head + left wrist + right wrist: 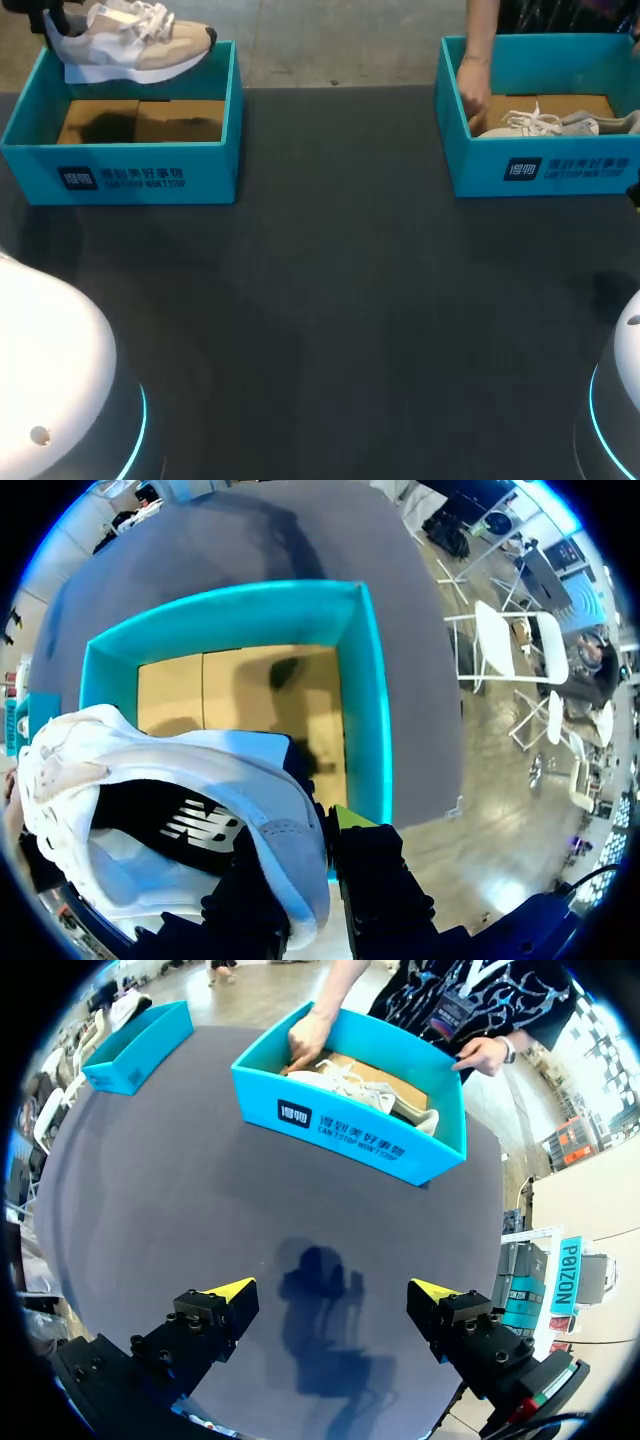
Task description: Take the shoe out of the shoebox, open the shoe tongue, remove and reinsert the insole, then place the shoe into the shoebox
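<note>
L claw [312, 838] is clamped on the sneaker [130, 40] at the heel collar, one finger inside the shoe and one outside. In its wrist view only a sliver of yellow tip shows beside the heel. In head view the sneaker sits at approx 11 o'clock, up over the far rim of the left shoebox [120, 165]. Heel points to 9, dark toe cap to 3, sole roughly level. It's a beige and white upper w/ white laces. Can't tell if the sole touches the rim. Under the claw, the wrist view looks straight down into the teal box, w/ bare cardboard floor [240, 695] and the shoe's shadow on it.

R claw [330, 1290] is wide open w/ nothing between the fingers, hanging over the dark worktop [330, 300], its shadow right under it. Dead ahead at its 12 stands the right shoebox [545, 170], at approx 2 o'clock in head view. A second sneaker [540, 125], white w/ white laces, lies on its side inside. A person's hand [470, 100] reaches into that box at its 9 o'clock end, touching or just beside the shoe's toe. Their other hand [480, 1055] rests on the far corner of the box. The two boxes are well apart, w/ open worktop between them.
</note>
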Available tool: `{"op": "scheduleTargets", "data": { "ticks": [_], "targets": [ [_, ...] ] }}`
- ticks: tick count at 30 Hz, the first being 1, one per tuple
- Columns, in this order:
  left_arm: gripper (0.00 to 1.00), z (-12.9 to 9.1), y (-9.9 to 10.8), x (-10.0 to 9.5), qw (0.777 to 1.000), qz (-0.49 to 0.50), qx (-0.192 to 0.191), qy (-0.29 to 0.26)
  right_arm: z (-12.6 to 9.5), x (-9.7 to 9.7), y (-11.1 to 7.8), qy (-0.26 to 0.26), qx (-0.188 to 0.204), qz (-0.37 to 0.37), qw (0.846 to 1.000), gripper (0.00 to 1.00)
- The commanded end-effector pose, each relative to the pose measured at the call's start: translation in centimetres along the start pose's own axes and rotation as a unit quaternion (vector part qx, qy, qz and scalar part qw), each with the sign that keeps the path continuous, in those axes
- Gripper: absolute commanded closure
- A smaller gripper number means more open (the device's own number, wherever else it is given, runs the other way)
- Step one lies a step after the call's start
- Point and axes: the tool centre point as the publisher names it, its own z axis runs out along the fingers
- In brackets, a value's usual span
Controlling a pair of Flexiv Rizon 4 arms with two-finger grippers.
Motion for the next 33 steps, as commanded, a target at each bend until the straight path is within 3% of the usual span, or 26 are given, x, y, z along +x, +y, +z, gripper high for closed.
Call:
{"op": "scheduleTargets", "data": {
  "ticks": [1, 27, 33],
  "targets": [
    [1.00, -1.6, -2.9, -0.2, 0.999, -0.010, -0.029, 0.008, 0.1, 0.0, 0.0, 0.001, 0.000, -0.001, 1.000, 0.00],
    [1.00, -2.1, -3.4, -0.4, 0.999, -0.018, -0.031, 0.017, 0.1, 0.0, 0.0, 0.001, 0.000, -0.001, 1.000, 0.00],
    [1.00, -2.4, -5.6, -1.6, 0.998, -0.036, -0.043, 0.032, 0.1, 0.0, 0.0, 0.001, 0.000, -0.001, 1.000, 0.00]
  ]
}}
